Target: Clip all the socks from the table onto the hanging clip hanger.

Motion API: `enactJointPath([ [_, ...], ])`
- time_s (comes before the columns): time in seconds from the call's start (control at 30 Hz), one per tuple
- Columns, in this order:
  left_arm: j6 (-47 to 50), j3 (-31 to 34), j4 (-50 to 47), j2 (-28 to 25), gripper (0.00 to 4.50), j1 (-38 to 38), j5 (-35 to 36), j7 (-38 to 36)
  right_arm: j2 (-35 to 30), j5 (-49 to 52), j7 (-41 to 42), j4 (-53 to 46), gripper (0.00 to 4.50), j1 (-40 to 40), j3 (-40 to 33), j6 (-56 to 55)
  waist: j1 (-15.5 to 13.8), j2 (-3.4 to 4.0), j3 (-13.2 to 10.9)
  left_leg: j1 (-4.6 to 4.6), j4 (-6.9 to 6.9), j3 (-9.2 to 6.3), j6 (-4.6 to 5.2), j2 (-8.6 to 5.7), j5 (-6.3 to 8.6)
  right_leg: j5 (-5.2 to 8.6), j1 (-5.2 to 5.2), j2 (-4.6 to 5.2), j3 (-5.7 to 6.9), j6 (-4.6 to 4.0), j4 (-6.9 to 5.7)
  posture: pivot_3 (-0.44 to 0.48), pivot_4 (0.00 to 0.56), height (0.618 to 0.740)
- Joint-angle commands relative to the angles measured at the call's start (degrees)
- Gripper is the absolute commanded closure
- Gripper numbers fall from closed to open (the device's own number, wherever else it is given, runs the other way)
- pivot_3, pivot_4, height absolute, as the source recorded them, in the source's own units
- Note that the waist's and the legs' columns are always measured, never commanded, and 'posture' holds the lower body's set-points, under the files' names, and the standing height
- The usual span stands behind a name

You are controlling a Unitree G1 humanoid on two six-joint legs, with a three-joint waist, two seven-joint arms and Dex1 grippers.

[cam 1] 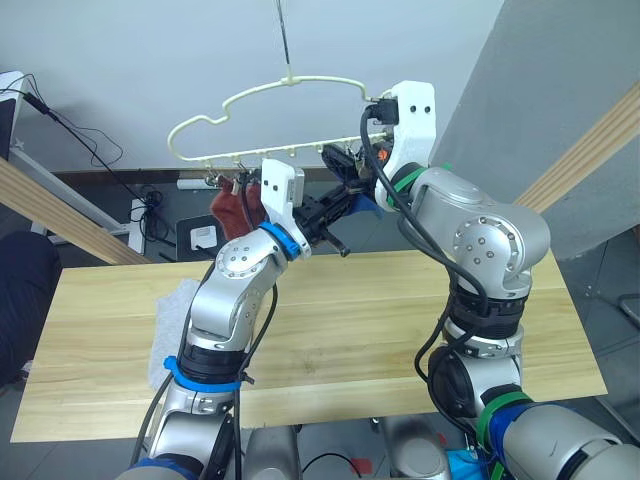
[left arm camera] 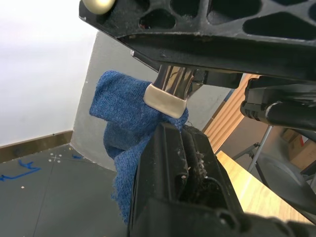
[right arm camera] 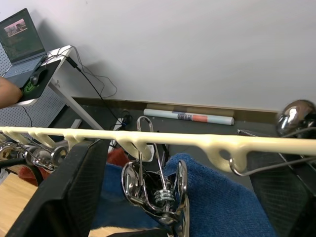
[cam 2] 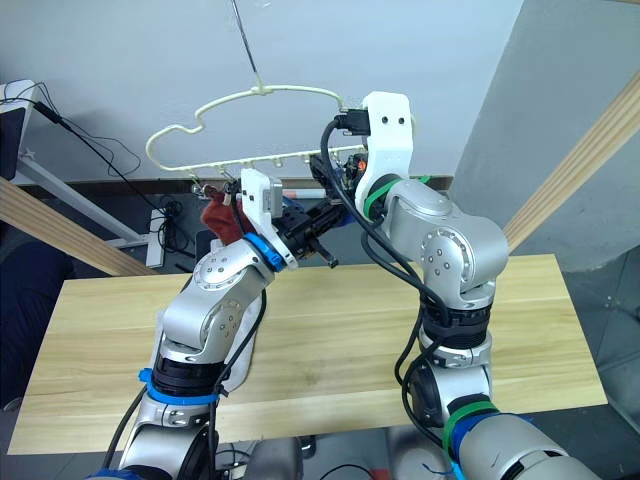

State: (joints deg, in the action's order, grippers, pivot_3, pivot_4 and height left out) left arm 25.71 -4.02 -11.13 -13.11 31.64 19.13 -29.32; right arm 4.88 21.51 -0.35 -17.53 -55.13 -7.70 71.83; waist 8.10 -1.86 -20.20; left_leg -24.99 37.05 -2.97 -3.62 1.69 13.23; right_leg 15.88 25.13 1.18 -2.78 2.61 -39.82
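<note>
The pale yellow clip hanger (cam 1: 300, 82) hangs from a hook above the table (cam 1: 380, 320). A rust red sock (cam 1: 228, 205) dangles from a clip at its left end. A blue sock (left arm camera: 123, 118) hangs under the bar, its top edge in a silver clip (left arm camera: 165, 98). My left gripper (cam 1: 340, 245) is raised to that clip and shut on the blue sock's edge. My right gripper (cam 1: 345, 165) sits at the bar, open, one finger (right arm camera: 74, 192) on each side of the clip (right arm camera: 157, 190). A light grey sock (cam 1: 172, 320) lies on the table's left, partly behind my left arm.
Several free silver clips (right arm camera: 44, 155) hang along the bar to the left of the blue sock. Slanted wooden beams (cam 1: 60, 210) stand at both sides behind the table. A desk with a laptop (right arm camera: 22, 32) and a person's hand (right arm camera: 4, 93) is at the far left.
</note>
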Motion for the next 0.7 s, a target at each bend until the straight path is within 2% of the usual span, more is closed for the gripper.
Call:
enactJointPath([
  [0.03,-0.1,0.5,-3.0,-0.4,4.5,-0.1,0.8,-0.2,0.0,1.8,1.0,-2.4,0.44,-0.6,0.2,0.9,0.0,0.0,0.0,0.0,0.0,0.0,0.0,0.0,0.0,0.0,0.0,0.0,0.0,0.0,0.0,-0.217,0.354,0.74],
  [0.13,2.3,0.4,-3.8,-1.4,4.5,-0.6,3.1,-2.5,-0.8,2.6,2.3,-3.2,0.44,-0.3,0.3,2.4,0.0,0.0,0.0,0.0,0.0,0.0,0.0,0.0,0.0,0.0,0.0,0.0,0.0,0.0,0.0,-0.217,0.353,0.74],
  [0.23,2.6,0.4,-4.5,-2.3,3.75,-1.1,2.8,-2.3,-1.7,3.6,3.3,-3.9,0.4,-0.2,0.1,4.1,0.0,0.0,0.0,0.0,0.0,0.0,0.0,0.0,0.0,0.0,0.0,0.0,0.0,0.0,0.0,-0.216,0.352,0.74],
  [0.47,5.3,0.9,-8.2,-5.2,1.57,-3.3,3.4,-1.7,-3.5,6.1,4.8,-5.9,0.4,0.3,-1.4,7.7,0.0,0.0,0.0,0.0,-0.01,-0.01,0.0,0.0,0.0,0.0,0.0,0.0,0.0,0.0,0.01,-0.211,0.353,0.74],
  [0.7,9.3,4.7,-15.7,-10.2,1.57,-7.9,8.4,-3.4,-8.9,8.8,7.5,-12.0,0.4,3.1,-3.1,14.0,-0.1,0.0,0.0,-0.01,-0.04,-0.01,0.0,0.02,0.0,0.0,0.0,0.0,0.01,0.0,0.1,-0.21,0.351,0.74],
])
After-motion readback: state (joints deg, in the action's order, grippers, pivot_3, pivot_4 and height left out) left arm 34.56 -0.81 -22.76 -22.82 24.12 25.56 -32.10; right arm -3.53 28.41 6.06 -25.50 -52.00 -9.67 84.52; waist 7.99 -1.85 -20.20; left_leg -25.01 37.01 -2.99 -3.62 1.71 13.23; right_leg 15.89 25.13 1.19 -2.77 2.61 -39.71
